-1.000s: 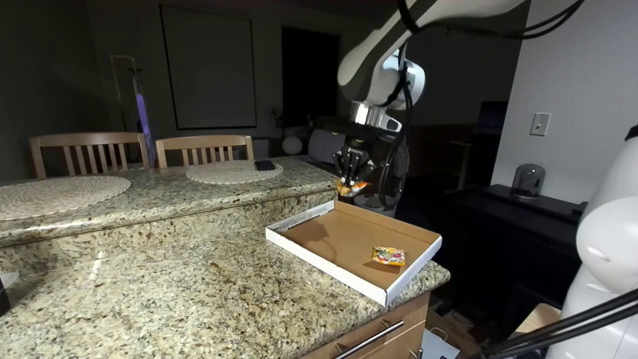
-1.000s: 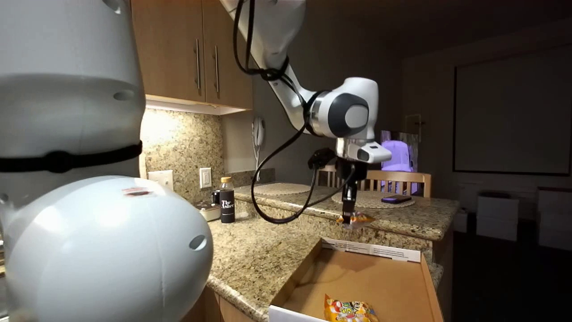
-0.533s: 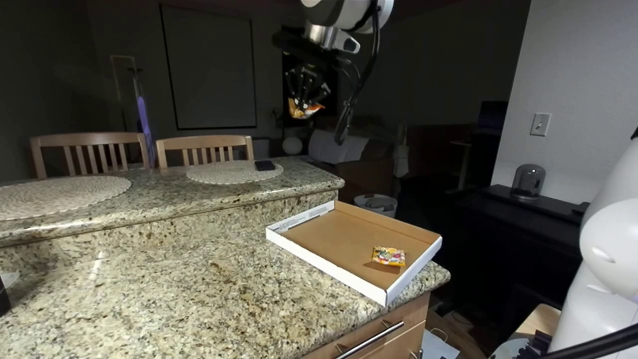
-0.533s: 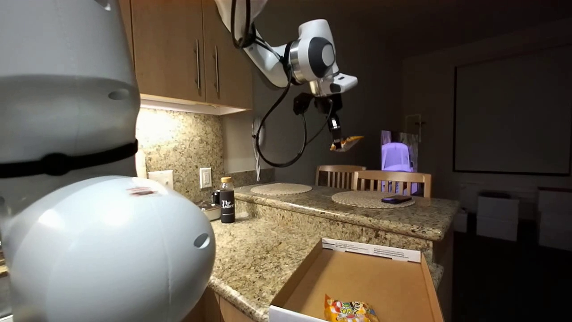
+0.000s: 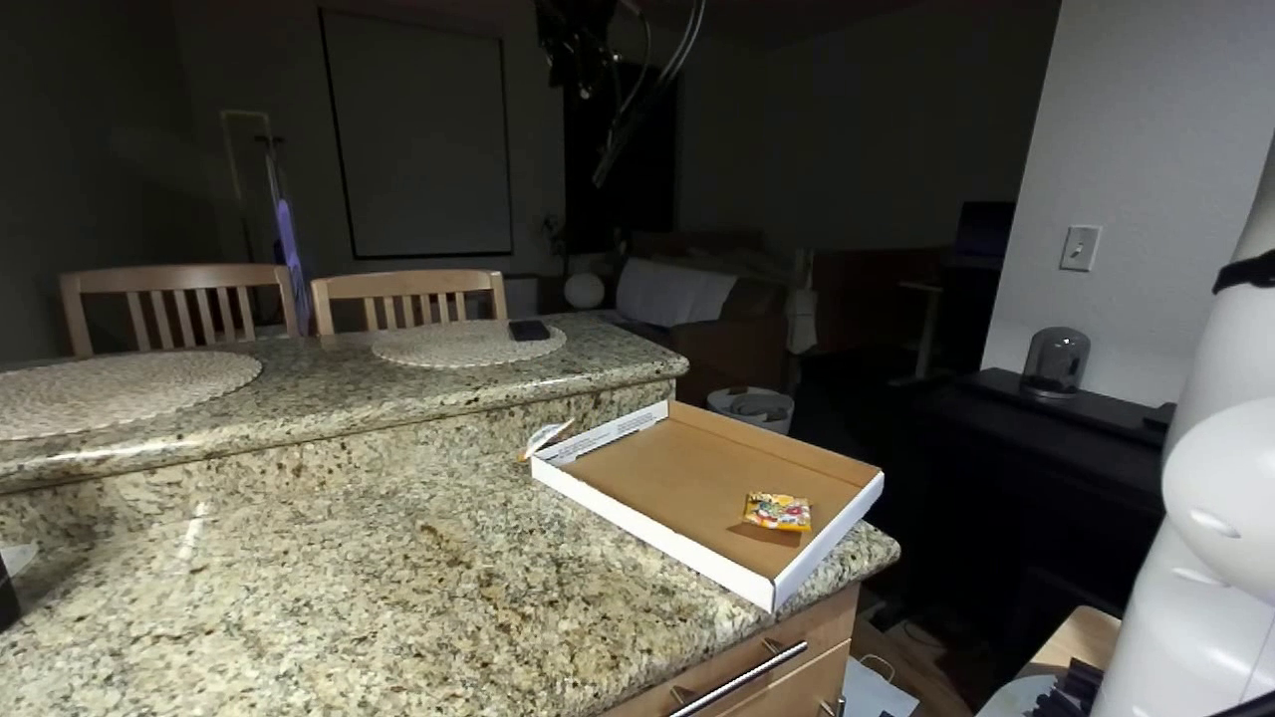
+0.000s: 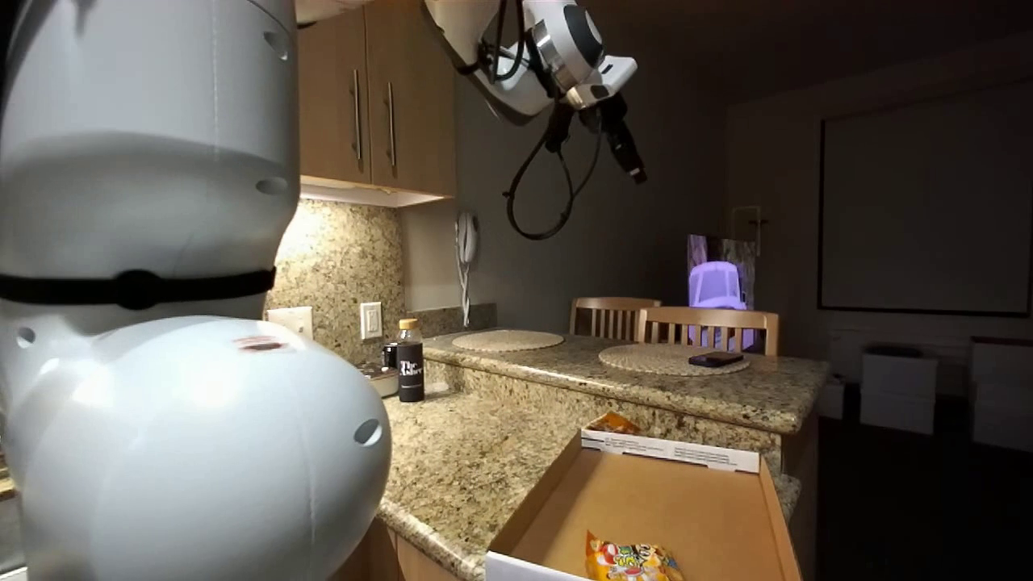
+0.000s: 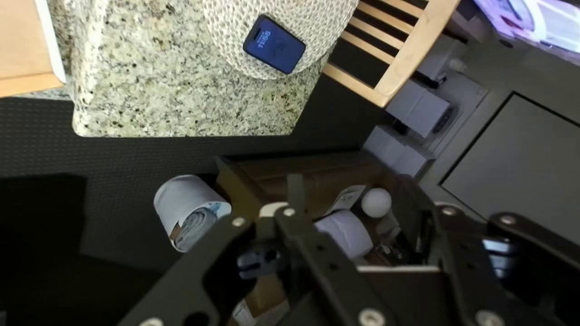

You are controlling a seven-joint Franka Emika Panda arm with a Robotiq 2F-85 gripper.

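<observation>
1. Tool (image 6: 638, 175) up high, well clear of the worktop (image 5: 398, 558), nothing hanging off it that I can see.
2. Wrist view says jaws spread wide, bkgd showing btwn them, no pkt in the gap. Empty, then.
3. Orange snack pkt (image 6: 633, 559) lies inside the cardboard box (image 5: 652, 531), on its floor, nr the end opp. the printed end wall (image 6: 670, 452). That half reads as done, my call.
4. 2nd pkt (image 5: 547, 438), tho, is outside! Both exterior views put it just past that printed end wall, btwn box & raised ledge (image 5: 319, 383). Looks tilted; resting on worktop, leaning on the wall or neither, can't tell.
5. Score rt now: 1 pkt in, 1 out. Tool's well apart from both, so I'd judge no handling in progress this moment.
6. What's left, going by the layout: the outside pkt. Nothing holds it, & its spot looks unsettled to me, so I wouldn't call the job wrapped.
7. Rest of the field: phone (image 7: 275, 44) on a round mat (image 7: 312, 22) up on the ledge, bottle (image 6: 410, 361) stdg farther along the worktop, no contact w/ tool, box or pkts. Not part of the count, IMO.
</observation>
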